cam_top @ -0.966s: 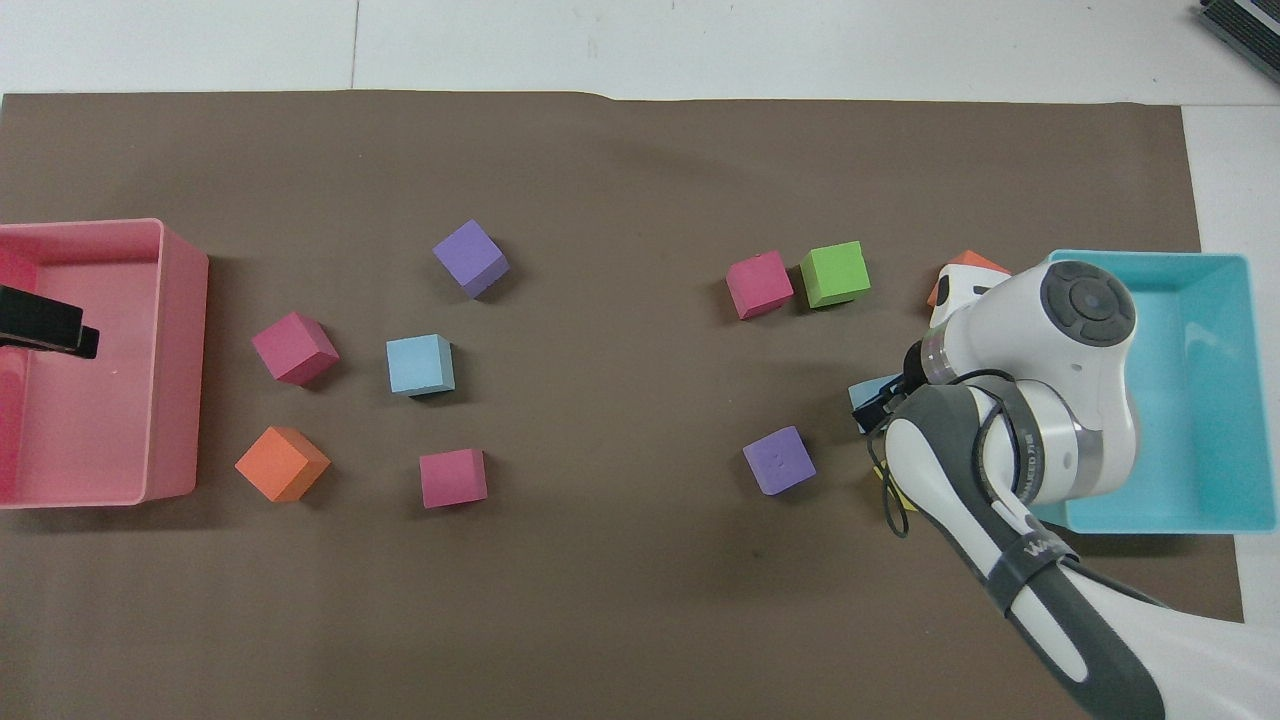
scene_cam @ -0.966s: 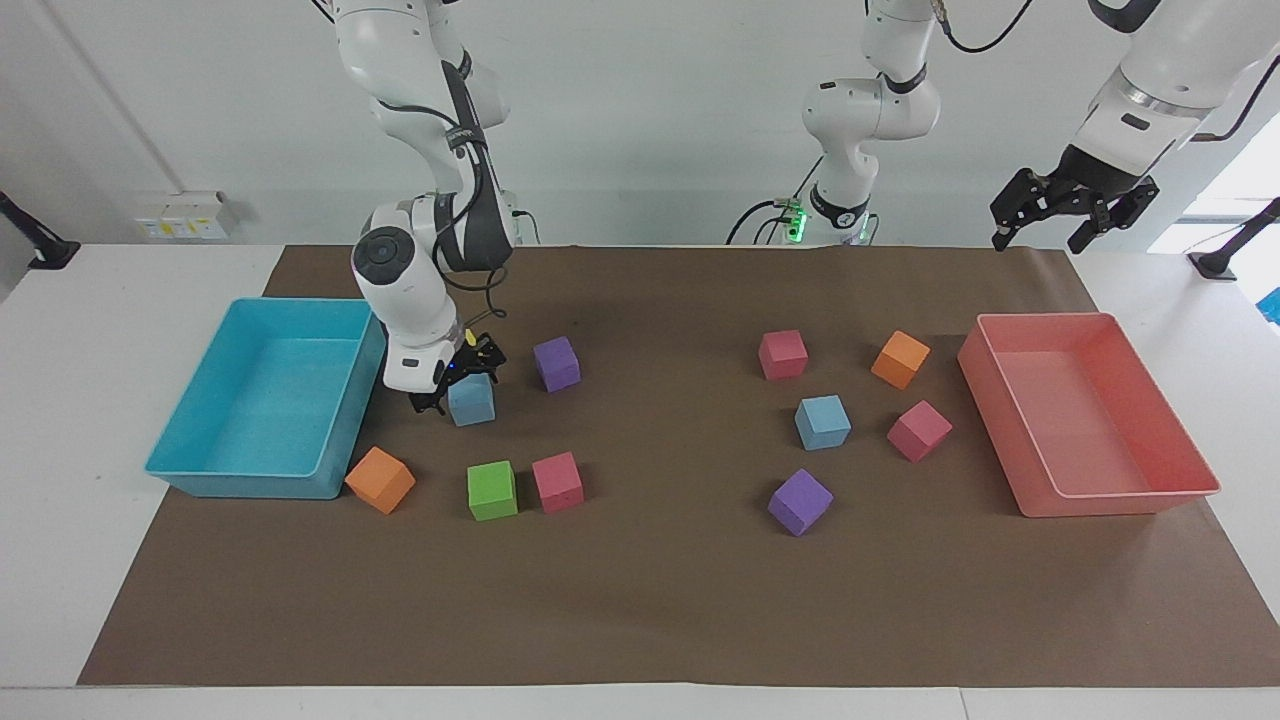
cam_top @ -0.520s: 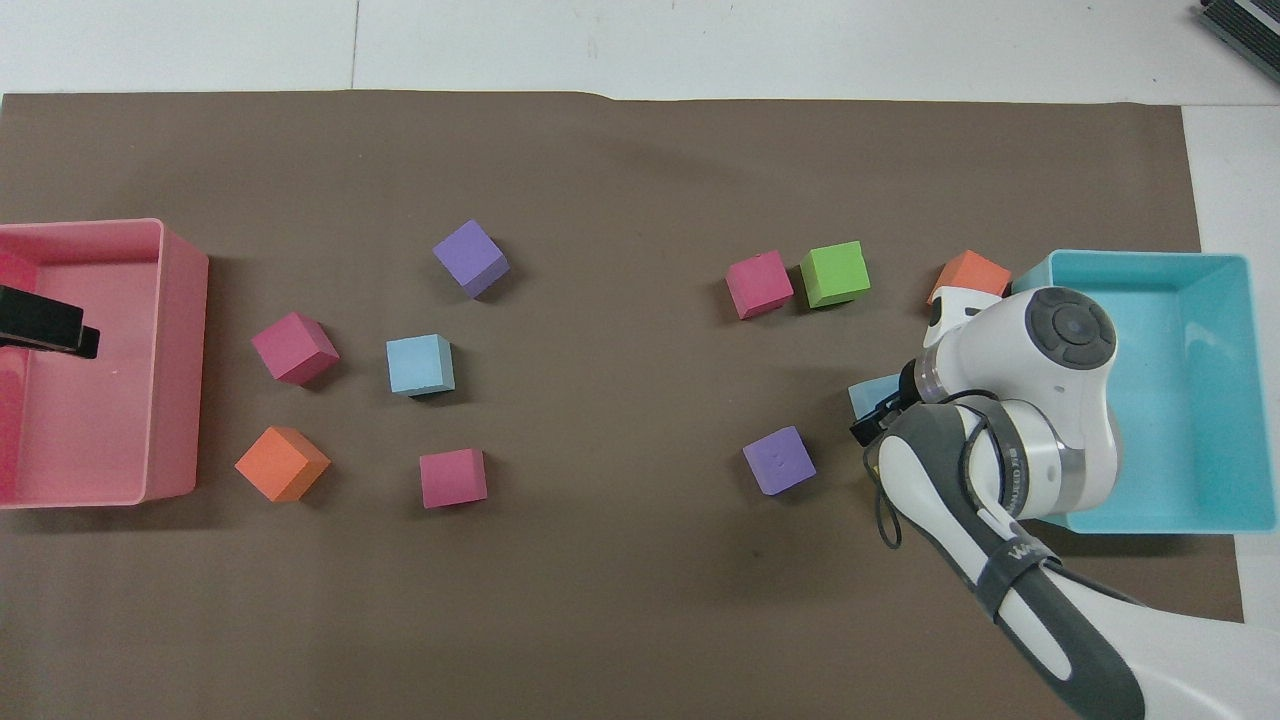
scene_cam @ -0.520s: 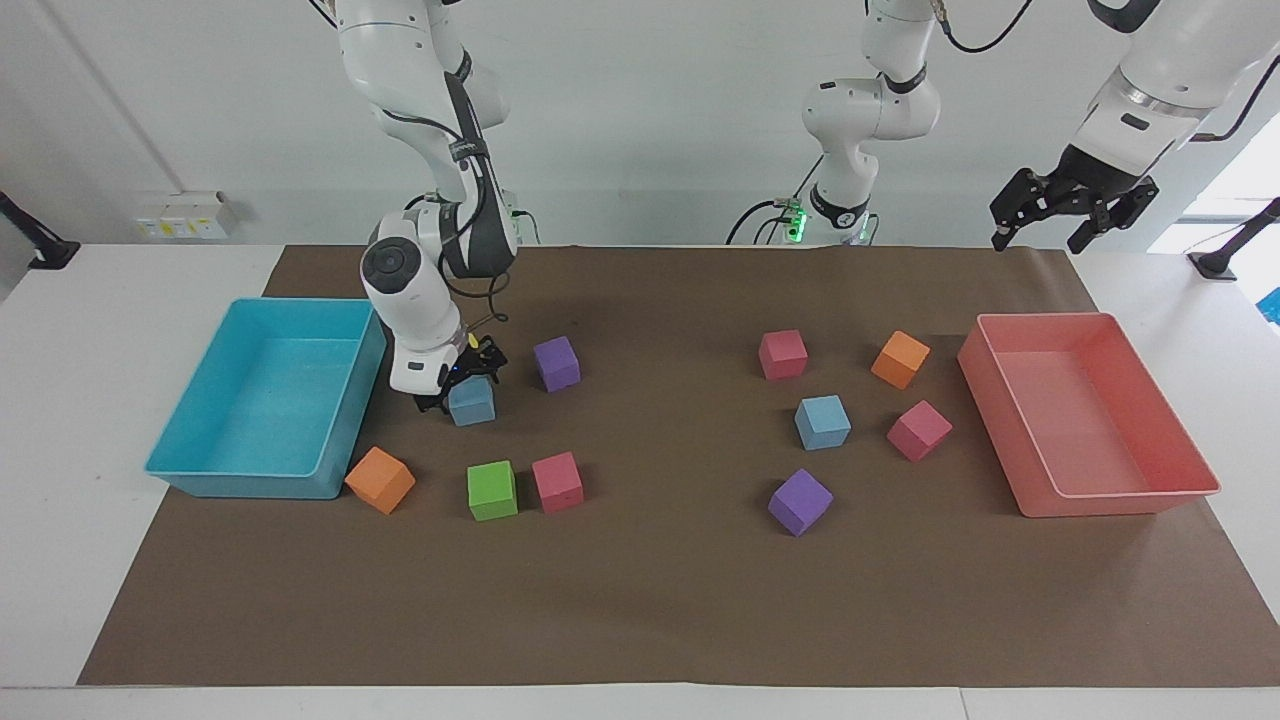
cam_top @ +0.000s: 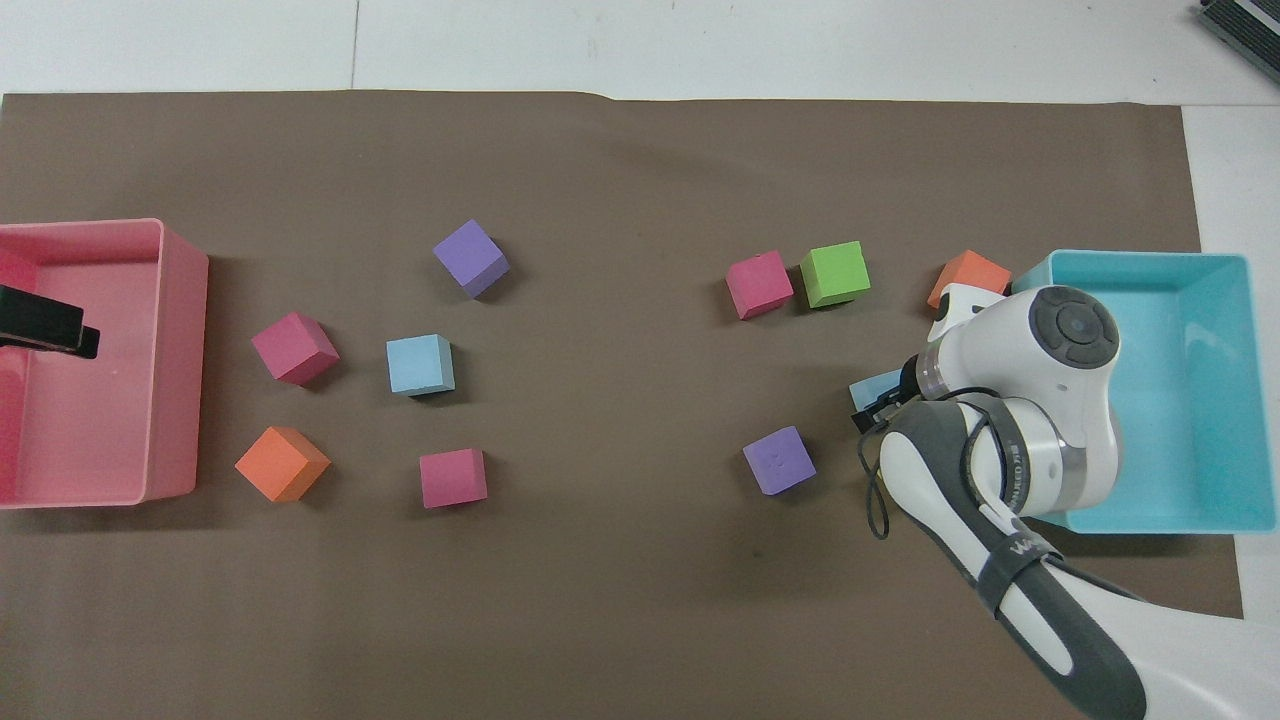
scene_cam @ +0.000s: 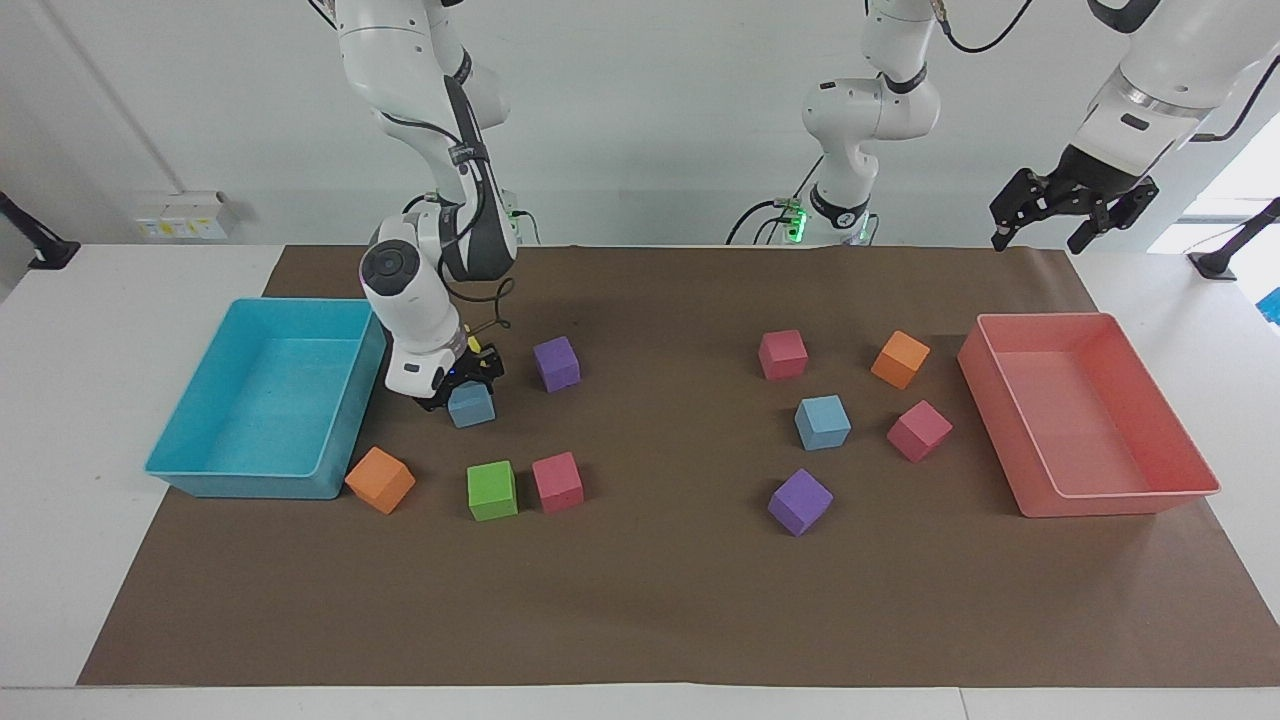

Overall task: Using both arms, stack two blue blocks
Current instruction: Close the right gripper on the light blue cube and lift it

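One blue block (scene_cam: 473, 407) lies on the brown mat beside the cyan tray, toward the right arm's end. My right gripper (scene_cam: 462, 386) is down over it and covers its top. From overhead only a corner of this block (cam_top: 872, 386) shows past the white wrist. The other blue block (scene_cam: 822, 421) (cam_top: 420, 364) sits free toward the left arm's end, among several coloured cubes. My left gripper (scene_cam: 1040, 232) waits open in the air above the pink tray, holding nothing.
The cyan tray (scene_cam: 200, 480) stands right beside the right wrist. A purple cube (scene_cam: 556, 363), an orange cube (scene_cam: 380, 479), a green cube (scene_cam: 492, 490) and a pink cube (scene_cam: 557, 481) ring the covered block. The pink tray (scene_cam: 1110, 495) stands at the left arm's end.
The right gripper has sunk lower onto the blue block and its wrist has tilted slightly. The block stays on the mat. The left arm has not moved.
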